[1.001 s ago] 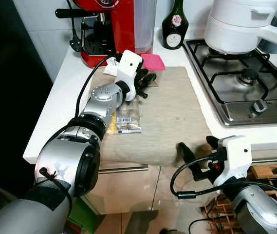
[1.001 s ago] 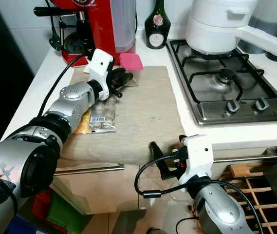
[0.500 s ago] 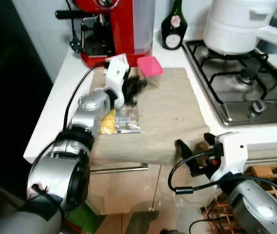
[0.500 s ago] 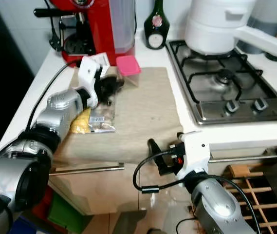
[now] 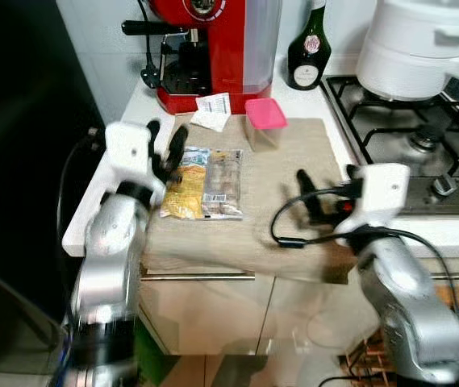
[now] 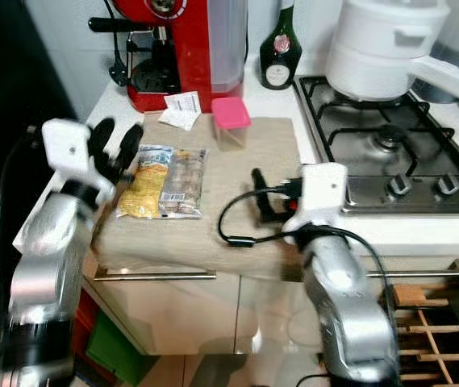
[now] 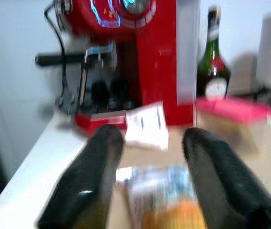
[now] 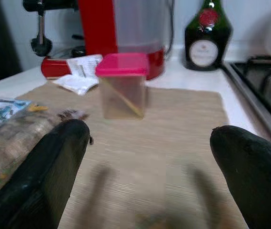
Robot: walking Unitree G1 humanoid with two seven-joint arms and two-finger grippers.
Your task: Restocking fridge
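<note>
Fingers, left gripper (image 5: 167,143): spread apart and holding nothing, raised at the left edge of the mat, just left of the snack packets.
Fingers, right gripper (image 5: 327,190): spread wide and holding nothing, over the near right part of the mat, pointing toward the far side.
Yellow packet (image 5: 182,177): lies flat on the left part of the mat, just right of the left gripper's fingers (image 7: 93,188), which do not touch it.
Brown packet (image 5: 223,182): lies flat right beside the yellow one, edges touching or overlapping.
Pink-lidded container (image 5: 264,123): upright at the far edge of the mat, beyond the packets and well apart from both grippers.
Mat (image 5: 281,173): beige woven cloth spread over the white tabletop (image 5: 145,98), its near edge at the tabletop's front.
Paper slip (image 5: 212,110): white, on the far edge of the mat, left of the container.
Coffee machine (image 5: 214,42): red, at the far left of the tabletop.
Bottle (image 5: 309,52): dark green, right of the coffee machine by the wall.
Hob (image 5: 411,137): steel gas hob to the right, with a white pot (image 5: 423,44) on a far burner.
</note>
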